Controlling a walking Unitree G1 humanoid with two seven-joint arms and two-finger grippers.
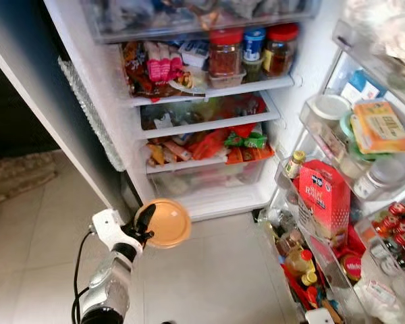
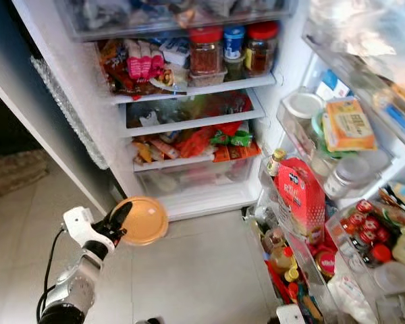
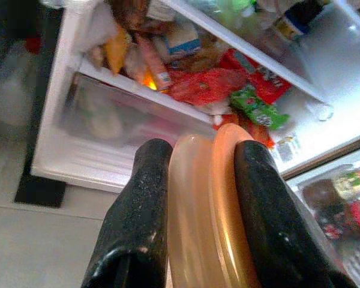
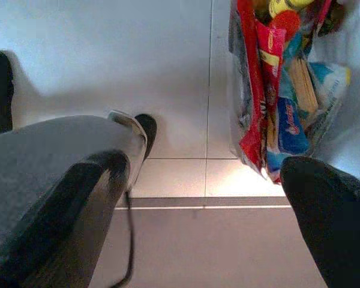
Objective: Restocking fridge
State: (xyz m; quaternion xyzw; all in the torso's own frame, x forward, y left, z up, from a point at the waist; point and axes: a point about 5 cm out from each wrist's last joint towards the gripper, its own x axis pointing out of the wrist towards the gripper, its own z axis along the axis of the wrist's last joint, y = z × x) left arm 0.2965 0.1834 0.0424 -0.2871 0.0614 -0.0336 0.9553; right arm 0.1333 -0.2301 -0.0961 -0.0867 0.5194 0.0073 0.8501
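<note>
Holding a round orange lid (image 1: pixel 167 223) edge-on between closed fingers, the left gripper (image 1: pixel 146 226) hangs low before the open fridge (image 1: pixel 209 169). Best to raise it level toward a free shelf (image 1: pixel 212 123), keeping the disc from snagging the door bins (image 1: pixel 324 196). The right gripper (image 4: pixel 210 204) hangs wide apart over the floor (image 4: pixel 168 72).

Head stereo pair looks down into the open fridge (image 1: pixel 209 196) — left wrist camera peers close at its lower shelves, right wrist faces the floor (image 4: pixel 168 78).
</note>
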